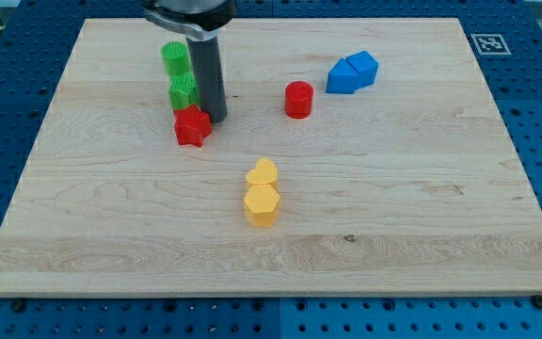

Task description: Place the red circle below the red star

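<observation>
My tip (216, 117) is sitting at the bottom end of the straight dark rod, on the pale wooden table (393, 217), just to the view's right of the small red star-shaped block (192, 126) and pretty much touching its upper right corner. There's no gripper on this arm (just the rod), so nothing is being held or clamped.

The red circle, a short red cylinder block (298, 99), is standing well off to the view's right of the star and a bit higher up in the view, apart from everything else.

Two green blocks are sitting in a column right beside the rod on its left side: a green round one (175, 57) up top and a ridged green one (183, 91) just under it, which is sitting just above the star.

Two blue angular blocks (353, 72) are huddling together, touching, toward the view's upper right. Near the middle of the table, a yellow heart-like block (263, 174) is sitting right against a yellow hexagonal block (261, 204) below it.
</observation>
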